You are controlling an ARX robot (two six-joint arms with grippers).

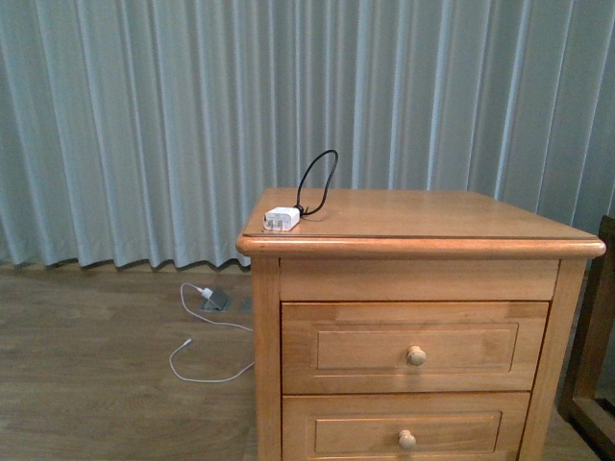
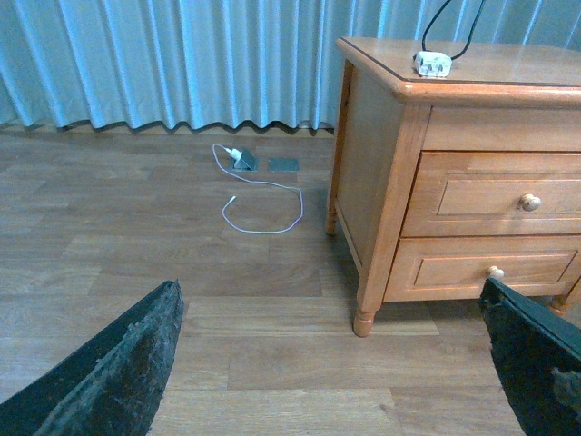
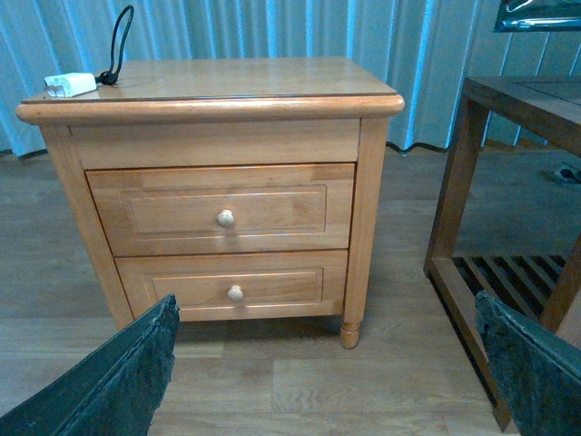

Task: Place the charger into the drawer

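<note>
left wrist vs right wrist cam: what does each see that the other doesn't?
Left wrist only: a white plug with a thin white cable on the floor beside the nightstand.
Right wrist only: a dark wooden table with a slatted lower shelf.
Both: the charger on the nightstand top, black cable looped up; the upper drawer and lower drawer, shut; each arm's own gripper, left gripper and right gripper, jaws apart and empty.

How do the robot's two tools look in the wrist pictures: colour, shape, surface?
The left tool has two black, wedge-shaped fingers with a rough, grainy surface. The right tool has the same fingers, dark with a greenish tint. No cables, markings or arm links are visible; the front view shows no arm.
</note>
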